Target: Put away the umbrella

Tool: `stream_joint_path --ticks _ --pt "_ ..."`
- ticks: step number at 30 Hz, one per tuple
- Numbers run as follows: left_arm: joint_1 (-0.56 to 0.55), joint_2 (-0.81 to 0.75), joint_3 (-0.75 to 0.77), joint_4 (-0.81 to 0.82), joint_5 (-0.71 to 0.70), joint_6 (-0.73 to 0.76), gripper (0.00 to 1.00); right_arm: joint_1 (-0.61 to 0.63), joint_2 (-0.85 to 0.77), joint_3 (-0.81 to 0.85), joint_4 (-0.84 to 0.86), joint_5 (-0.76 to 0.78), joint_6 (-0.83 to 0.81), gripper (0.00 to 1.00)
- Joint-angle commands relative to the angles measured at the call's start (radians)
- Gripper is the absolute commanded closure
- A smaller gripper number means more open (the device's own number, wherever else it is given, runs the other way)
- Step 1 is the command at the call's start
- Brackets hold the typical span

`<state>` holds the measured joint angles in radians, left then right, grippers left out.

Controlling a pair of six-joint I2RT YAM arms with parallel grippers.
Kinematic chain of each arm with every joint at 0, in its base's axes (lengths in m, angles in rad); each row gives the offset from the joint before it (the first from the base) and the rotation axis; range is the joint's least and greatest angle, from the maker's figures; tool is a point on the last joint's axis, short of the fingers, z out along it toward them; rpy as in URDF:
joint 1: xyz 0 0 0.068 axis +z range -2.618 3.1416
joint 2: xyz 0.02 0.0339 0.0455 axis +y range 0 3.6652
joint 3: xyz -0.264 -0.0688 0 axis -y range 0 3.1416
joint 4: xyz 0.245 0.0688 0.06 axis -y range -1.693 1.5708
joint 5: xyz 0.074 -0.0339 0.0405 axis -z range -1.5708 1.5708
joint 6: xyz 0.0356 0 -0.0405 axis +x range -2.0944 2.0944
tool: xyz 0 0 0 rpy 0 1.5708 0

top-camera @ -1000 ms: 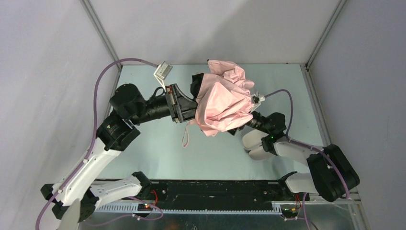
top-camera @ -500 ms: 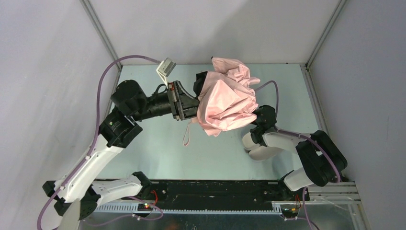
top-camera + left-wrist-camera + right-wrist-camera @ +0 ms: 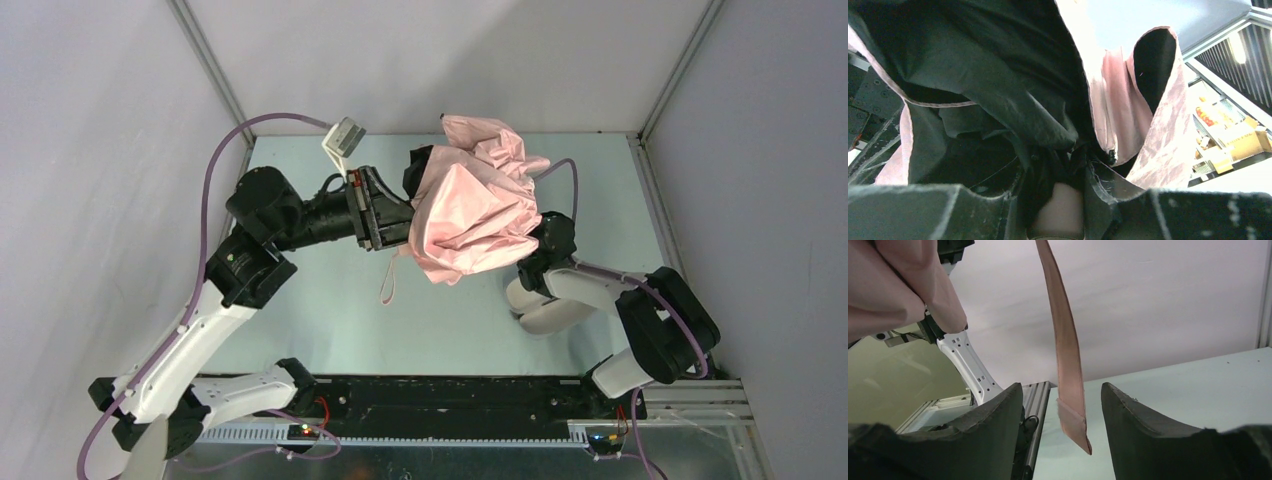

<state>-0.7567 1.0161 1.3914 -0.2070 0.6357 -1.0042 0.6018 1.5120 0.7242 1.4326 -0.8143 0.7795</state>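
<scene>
1. Right, nearest the arm bases: one pale oblong case [image 3: 538,312] lies on the table [image 3: 330,320], partly hidden under the right arm.
2. Just beyond it, the right gripper [image 3: 1060,387] points up under the canopy. In its own view the fingers stand apart, with a pink closure tab [image 3: 1068,365] hanging between them and touching neither. So it is released and holds nothing.
3. Mid-table is one umbrella [image 3: 470,215], apparently held up off the surface. Its pink canopy is loose and bunched rather than wrapped.
4. At its left, the left gripper [image 3: 1058,195] is clenched on the small pink handle [image 3: 1058,215]. A wrist loop [image 3: 388,278] dangles below.
5. The step in hand, I'd judge, is catching that tab so the canopy can be wound and fastened. The next move calls for a pinch near the tab's patched end while the left arm holds steady.
6. The count: one umbrella, two straps (tab and loop), one case, two grippers.
</scene>
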Motion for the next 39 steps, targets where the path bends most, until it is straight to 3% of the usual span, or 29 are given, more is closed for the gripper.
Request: stream_joint_path --ticks 1,5,10,21,26,34,39 --pt "-0.004 -0.008 0.065 0.096 0.022 -0.03 1.0 0.009 0.019 0.046 0.056 -0.007 0.015 0.43" --pt "-0.003 -0.011 0.078 0.067 0.014 -0.009 1.0 0.01 0.019 0.047 0.059 -0.019 0.027 0.63" --pt "0.001 -0.013 0.09 0.051 0.015 0.007 1.0 -0.009 0.002 0.023 0.061 -0.029 0.061 0.99" --pt "0.068 -0.016 0.092 0.018 0.034 0.014 1.0 -0.093 -0.145 -0.145 0.058 -0.051 0.084 1.0" --pt "0.119 0.007 0.085 0.005 0.015 0.064 1.0 -0.032 -0.208 -0.192 0.037 -0.097 0.089 1.0" --pt "0.155 0.056 0.109 -0.106 -0.095 0.246 1.0 0.11 -0.505 -0.234 -0.248 -0.102 -0.008 1.0" --pt "0.155 0.045 0.05 -0.082 -0.145 0.387 1.0 0.13 -0.657 -0.191 -0.336 -0.101 0.036 1.0"
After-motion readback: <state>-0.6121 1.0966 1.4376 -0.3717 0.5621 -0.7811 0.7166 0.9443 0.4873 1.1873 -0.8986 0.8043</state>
